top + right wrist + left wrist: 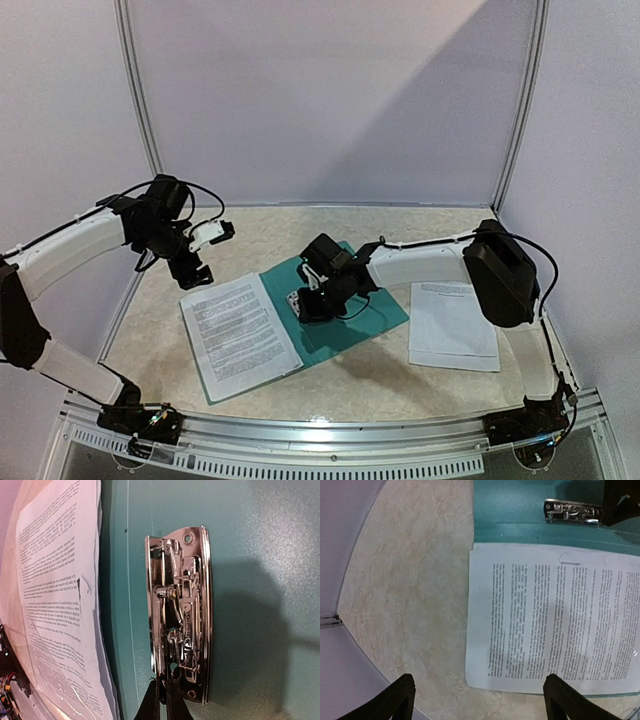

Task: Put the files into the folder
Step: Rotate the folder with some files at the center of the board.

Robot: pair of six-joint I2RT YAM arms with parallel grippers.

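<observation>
The teal folder (365, 310) lies open on the table. A printed white sheet (238, 335) lies on its left half. More files (455, 325) lie on the table to the folder's right. My right gripper (303, 303) is down on the folder's silver clip (182, 615), its fingers nearly together (162, 702) on the clip's near-left edge. My left gripper (192, 272) hovers open and empty above the sheet's far left corner (480, 705). The left wrist view shows the sheet (555, 620), the folder (510, 510) and the clip (570, 512).
White booth walls stand at the back and sides. A metal rail (330, 430) runs along the table's near edge. The right arm's forearm (420, 265) spans above the folder's right half.
</observation>
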